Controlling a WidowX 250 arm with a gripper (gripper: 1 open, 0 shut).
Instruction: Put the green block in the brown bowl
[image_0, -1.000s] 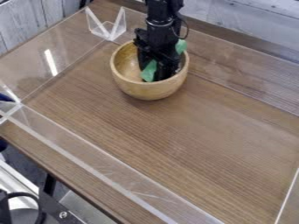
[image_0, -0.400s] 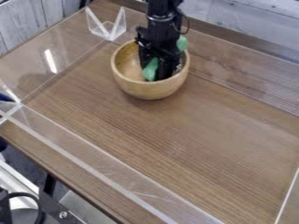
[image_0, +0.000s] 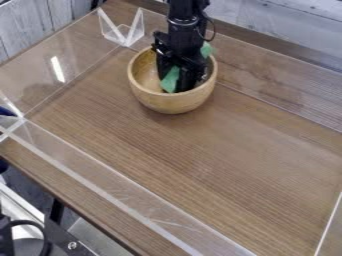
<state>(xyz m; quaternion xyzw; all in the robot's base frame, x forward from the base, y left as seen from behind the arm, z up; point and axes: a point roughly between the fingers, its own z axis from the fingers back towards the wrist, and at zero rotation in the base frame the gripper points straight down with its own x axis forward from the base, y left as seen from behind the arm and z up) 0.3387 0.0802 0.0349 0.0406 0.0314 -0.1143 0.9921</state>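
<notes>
Brown bowl: round, light wood, thick wall w/ rounded rim. Sits upright on the table in the upper centre of the frame. Contents: the green block only. Block stands tilted inside the bowl, lower end near the bowl floor, upper end sticking out past the right side of the gripper.

Gripper: black, reaches down from the top edge of the frame into the bowl opening, pointing approx. straight down. Jaws are drawn in narrow and pinch the green block from both sides. Whether the block's lower end touches the bowl floor: cannot tell, too small.

Clear plastic stand: upper left of the frame, behind and left of the bowl, apart from it. See-through; no contents discernible.

Table: dark wood-grain top, bordered by a low clear wall along the left and near edges.

Markings: no readable brand, label or text on bowl, block, stand or gripper at this res.
</notes>
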